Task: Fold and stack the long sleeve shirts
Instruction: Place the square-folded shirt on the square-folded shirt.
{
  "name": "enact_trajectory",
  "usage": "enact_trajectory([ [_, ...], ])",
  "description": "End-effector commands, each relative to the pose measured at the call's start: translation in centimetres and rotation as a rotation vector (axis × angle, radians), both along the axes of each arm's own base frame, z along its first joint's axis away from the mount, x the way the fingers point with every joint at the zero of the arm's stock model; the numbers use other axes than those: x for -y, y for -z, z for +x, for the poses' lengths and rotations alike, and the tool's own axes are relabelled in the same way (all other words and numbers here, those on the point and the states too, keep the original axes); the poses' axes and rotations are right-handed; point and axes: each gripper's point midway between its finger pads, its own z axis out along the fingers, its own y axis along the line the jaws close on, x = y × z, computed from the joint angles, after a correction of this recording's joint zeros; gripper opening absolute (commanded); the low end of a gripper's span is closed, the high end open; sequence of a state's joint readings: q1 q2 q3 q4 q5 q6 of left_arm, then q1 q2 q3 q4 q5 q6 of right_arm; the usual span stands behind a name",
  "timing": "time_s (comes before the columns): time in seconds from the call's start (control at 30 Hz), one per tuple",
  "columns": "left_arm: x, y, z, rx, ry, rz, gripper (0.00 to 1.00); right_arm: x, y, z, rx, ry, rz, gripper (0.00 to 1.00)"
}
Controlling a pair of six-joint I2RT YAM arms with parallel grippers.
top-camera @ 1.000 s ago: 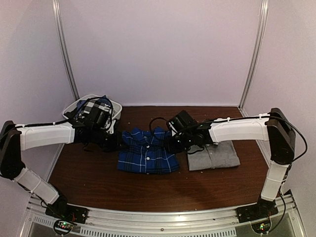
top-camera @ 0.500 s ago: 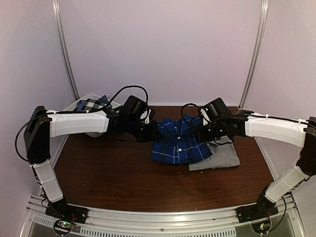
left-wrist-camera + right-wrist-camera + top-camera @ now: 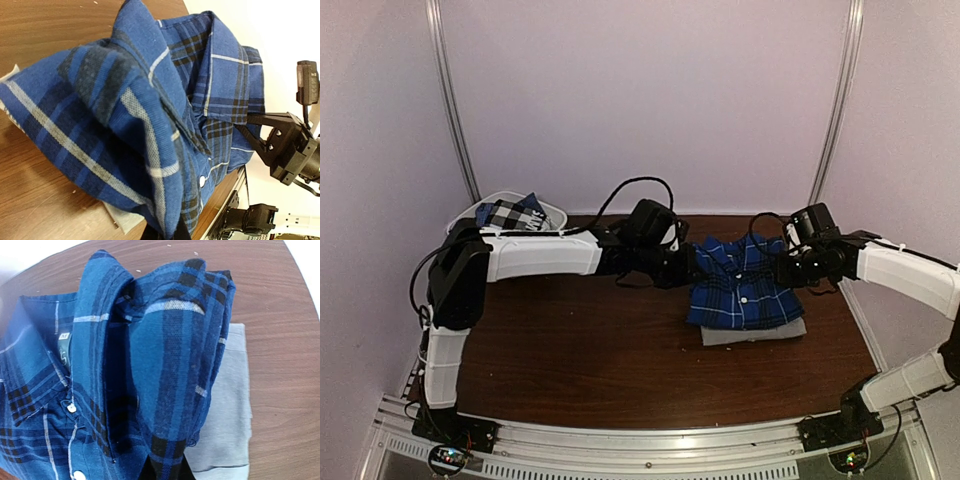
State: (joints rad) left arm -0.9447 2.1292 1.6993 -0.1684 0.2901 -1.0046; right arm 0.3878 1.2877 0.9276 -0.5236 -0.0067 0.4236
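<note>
Holds the royal-blue plaid shirt (image 3: 740, 295) up by both shoulders, collar on top, front buttoned. Pinches one shoulder with the left fingers (image 3: 688, 268), clenched tight on the cloth. Pinches the other with the right fingers (image 3: 780, 272), clenched just the same. Hangs the plaid straight over the plain grey shirt (image 3: 752, 335), lower hem down at the grey cloth, touching or barely above it, cannot tell which. Leaves only a grey strip showing past the plaid's near edge and right corner. Shows the grey shirt flat and folded on the brown wooden counter (image 3: 280, 340). Places the black-and-white check shirt (image 3: 505, 213) well to the left of the grey shirt and farther back, heaped in the white plastic basket (image 3: 556, 212).
</note>
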Motion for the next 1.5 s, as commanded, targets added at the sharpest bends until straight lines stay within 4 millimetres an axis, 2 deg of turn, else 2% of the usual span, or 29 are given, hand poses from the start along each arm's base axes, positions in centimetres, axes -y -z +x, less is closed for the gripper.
enact_trajectory([
  [0.0,3.6,-2.7,-0.2,0.032,0.031,-0.118,0.00,2.7,0.4,0.1,0.001,0.043,-0.034,0.00],
  [0.17,5.1,-1.3,-0.5,0.001,0.037,-0.122,0.00,4.1,1.4,0.3,-0.020,0.060,-0.021,0.00],
  [0.47,4.9,0.4,-0.3,-0.018,0.004,-0.088,0.00,4.8,3.0,0.6,-0.054,0.068,-0.016,0.00],
  [0.57,4.7,1.7,-0.2,-0.035,-0.003,-0.062,0.00,5.2,3.9,0.4,-0.069,0.081,-0.020,0.00],
  [0.7,4.2,4.2,0.0,-0.056,-0.016,-0.021,0.00,6.3,5.2,0.4,-0.091,0.121,-0.035,0.07],
  [0.77,4.0,5.7,0.1,-0.072,-0.018,0.000,0.00,6.7,5.5,0.5,-0.096,0.145,-0.039,0.19],
  [0.8,3.9,6.3,0.1,-0.080,-0.018,0.010,0.02,6.8,5.7,0.5,-0.101,0.151,-0.041,0.28],
  [0.83,3.7,6.7,0.2,-0.085,-0.022,0.021,0.05,6.9,5.7,0.5,-0.102,0.157,-0.044,0.33],
  [0.87,3.5,7.0,0.2,-0.088,-0.028,0.028,0.08,6.9,5.7,0.5,-0.102,0.160,-0.045,0.42],
  [0.93,3.2,6.9,0.3,-0.081,-0.033,0.033,0.15,7.2,5.4,0.6,-0.094,0.168,-0.053,0.53],
  [1.03,2.8,6.3,0.8,-0.054,-0.054,0.049,0.26,7.7,4.3,0.8,-0.074,0.187,-0.076,0.60],
  [1.13,1.9,6.0,1.3,-0.039,-0.080,0.075,0.44,7.8,2.7,1.1,-0.045,0.189,-0.079,0.65],
  [1.27,1.0,6.4,1.5,-0.036,-0.091,0.100,0.55,7.7,0.0,1.4,0.010,0.188,-0.072,0.72],
  [1.4,-0.4,6.4,1.7,-0.009,-0.111,0.129,0.65,6.1,-2.4,1.9,0.080,0.139,-0.023,0.80],
  [1.43,-0.9,6.3,1.9,-0.001,-0.121,0.136,0.69,5.1,-2.7,2.0,0.085,0.109,0.006,0.83],
  [1.47,-1.3,6.1,2.0,0.005,-0.129,0.139,0.72,4.4,-2.9,2.1,0.093,0.089,0.024,0.95],
])
